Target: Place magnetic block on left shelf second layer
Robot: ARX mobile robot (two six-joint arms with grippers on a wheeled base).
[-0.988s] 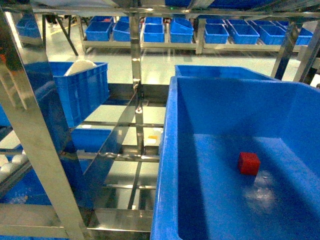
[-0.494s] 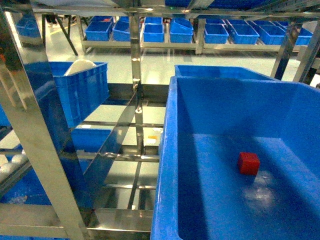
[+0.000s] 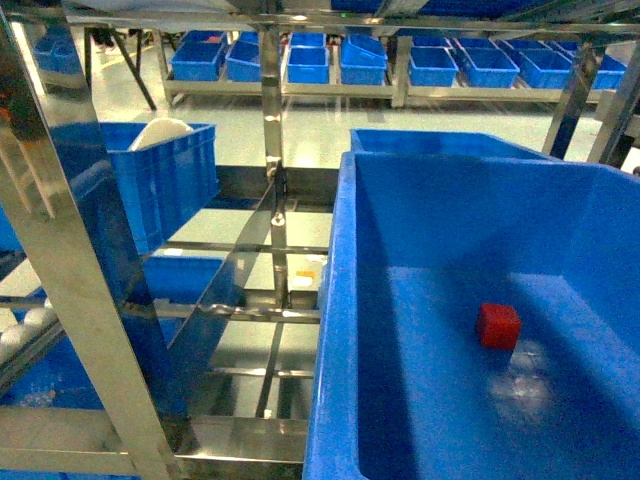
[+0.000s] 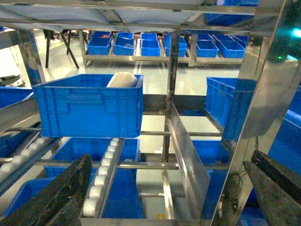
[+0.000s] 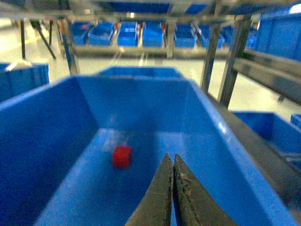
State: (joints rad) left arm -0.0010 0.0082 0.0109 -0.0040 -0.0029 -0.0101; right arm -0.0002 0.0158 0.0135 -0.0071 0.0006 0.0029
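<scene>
Red magnetic block point(image 3: 498, 326) lies on the floor of the large blue bin point(image 3: 345, 330). Right pincer point(image 5: 172, 162) hovers inside that bin, pressed together, empty. Left pincer point(image 4: 164, 188), spread wide, faces the steel shelf point(image 4: 186, 155) left of the bin.

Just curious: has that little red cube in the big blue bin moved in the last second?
No. The red cube sits at the same spot on the blue bin's floor.
</scene>
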